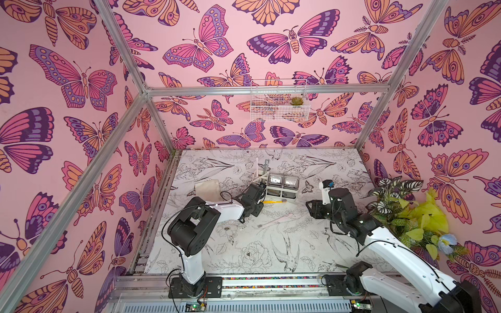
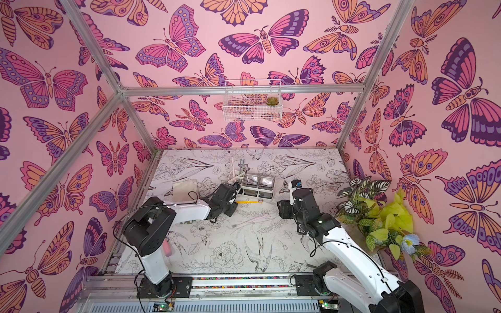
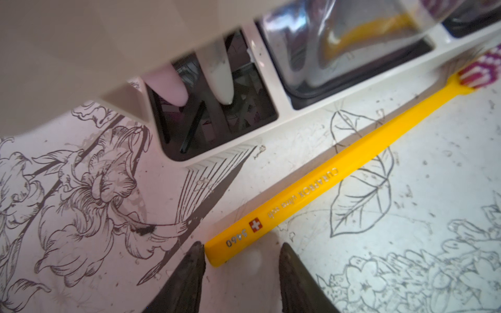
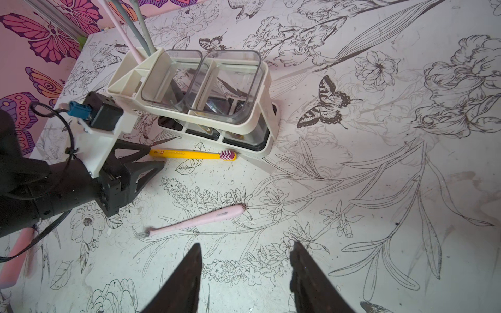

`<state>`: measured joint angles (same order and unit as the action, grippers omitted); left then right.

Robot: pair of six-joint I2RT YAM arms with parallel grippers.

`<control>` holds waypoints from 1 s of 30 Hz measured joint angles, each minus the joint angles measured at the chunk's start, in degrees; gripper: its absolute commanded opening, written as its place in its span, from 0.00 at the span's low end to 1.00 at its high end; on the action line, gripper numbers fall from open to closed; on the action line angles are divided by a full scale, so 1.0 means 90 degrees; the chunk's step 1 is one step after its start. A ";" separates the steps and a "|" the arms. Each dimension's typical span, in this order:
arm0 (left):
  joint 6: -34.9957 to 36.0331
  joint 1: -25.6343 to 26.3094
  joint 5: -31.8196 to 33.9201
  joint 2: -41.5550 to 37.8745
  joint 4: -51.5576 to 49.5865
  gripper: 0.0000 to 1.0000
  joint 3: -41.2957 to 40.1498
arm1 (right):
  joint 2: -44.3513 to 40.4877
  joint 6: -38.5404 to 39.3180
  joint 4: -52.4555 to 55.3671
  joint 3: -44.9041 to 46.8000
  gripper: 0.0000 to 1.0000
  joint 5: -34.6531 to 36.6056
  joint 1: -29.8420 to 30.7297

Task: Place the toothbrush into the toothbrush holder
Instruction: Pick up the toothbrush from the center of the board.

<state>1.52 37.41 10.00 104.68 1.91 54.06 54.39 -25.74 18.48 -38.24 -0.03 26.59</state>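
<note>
place: robot lab test cell, staged set
frame: aluminium extrusion beams (image 1: 203,90) above tabletop (image 1: 257,244)
walls: butterfly wallpaper panels (image 1: 244,62) around tabletop
robots: left arm (image 1: 189,230), right arm (image 1: 385,244) bolted to rail (image 1: 271,283) at tabletop front
props: toothbrush holder (image 1: 282,187) on tabletop, wire basket (image 1: 279,100) above tabletop's far edge, fake plants (image 1: 393,206) at its right

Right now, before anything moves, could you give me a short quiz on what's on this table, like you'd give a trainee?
1. True or false: the yellow toothbrush already stands in the toothbrush holder.
2. Which hand is open around the yellow toothbrush's handle end?
3. Fill in: a second, ____ toothbrush also lies flat on the table.
Key: 1 false, it lies in front of the holder; 2 the left hand; 3 pink, the pink toothbrush.
</note>
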 measured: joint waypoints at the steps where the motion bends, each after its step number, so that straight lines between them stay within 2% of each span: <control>1: 0.0000 0.0002 -0.0002 0.0000 0.0002 0.46 0.0000 | -0.0012 -0.0002 0.0000 0.0007 0.54 0.0000 0.0000; 8: 0.0250 0.0034 0.0046 -0.0041 0.0209 0.47 -0.0129 | -0.0146 -0.0007 0.0015 0.0032 0.54 -0.0002 0.0000; 18: 0.1124 0.0282 0.0440 -0.0049 0.1200 0.48 -0.0546 | -0.0177 -0.0131 0.0015 0.0129 0.54 -0.0015 0.0000; 26: 0.1661 0.0323 0.0481 0.0131 0.1870 0.48 -0.0629 | -0.0272 -0.0146 0.0017 0.0153 0.54 -0.0078 0.0000; 28: 0.1756 0.0323 0.0452 0.0153 0.1950 0.46 -0.0629 | -0.0364 -0.0143 0.0022 0.0172 0.54 -0.0075 0.0000; 30: 0.1826 0.0321 0.0333 0.0160 0.1979 0.34 -0.0639 | -0.0461 -0.0143 0.0041 0.0185 0.55 -0.0073 0.0000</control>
<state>17.96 40.29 12.99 106.13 19.73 48.31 50.24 -27.03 18.85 -36.58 -0.69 26.59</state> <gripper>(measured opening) 0.441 0.544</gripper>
